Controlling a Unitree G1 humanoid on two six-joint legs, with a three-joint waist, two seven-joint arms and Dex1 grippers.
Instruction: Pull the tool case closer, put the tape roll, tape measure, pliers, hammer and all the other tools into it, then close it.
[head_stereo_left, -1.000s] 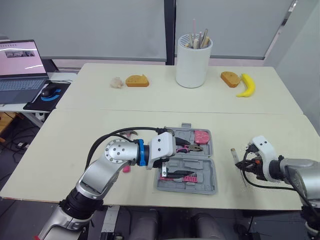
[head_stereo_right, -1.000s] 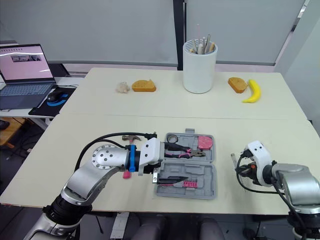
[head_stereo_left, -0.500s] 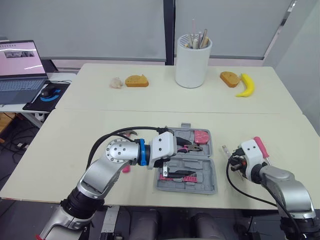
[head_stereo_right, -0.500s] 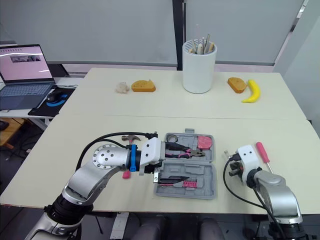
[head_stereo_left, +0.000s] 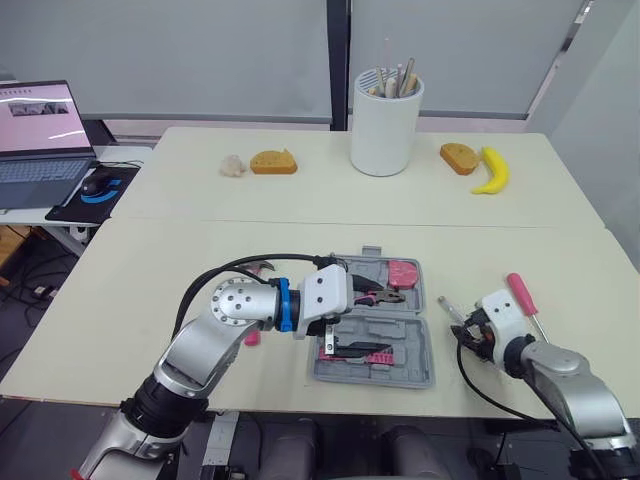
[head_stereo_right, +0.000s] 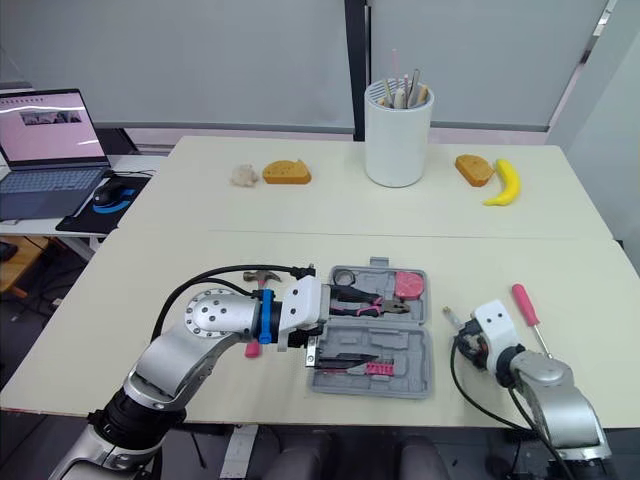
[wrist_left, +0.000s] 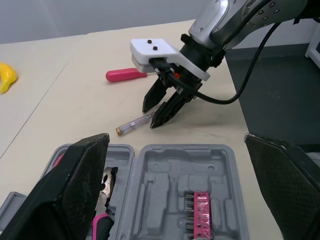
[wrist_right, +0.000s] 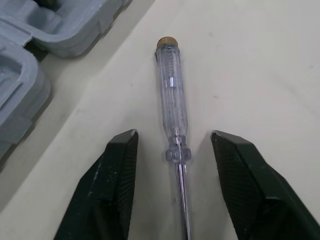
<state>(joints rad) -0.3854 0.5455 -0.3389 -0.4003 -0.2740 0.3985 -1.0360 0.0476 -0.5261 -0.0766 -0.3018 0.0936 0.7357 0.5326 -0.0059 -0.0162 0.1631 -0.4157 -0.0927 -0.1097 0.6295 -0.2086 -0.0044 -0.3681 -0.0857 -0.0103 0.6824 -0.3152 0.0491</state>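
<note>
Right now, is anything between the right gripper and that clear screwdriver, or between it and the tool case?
Nothing visible. The open right gripper straddles the clear screwdriver on the table, and only bare table separates it from the tool case.

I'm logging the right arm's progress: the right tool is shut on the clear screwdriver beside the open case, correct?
No. The right tool is open, with one finger on each side of the clear screwdriver, as the right wrist view shows. The screwdriver does lie beside the open case.
</note>
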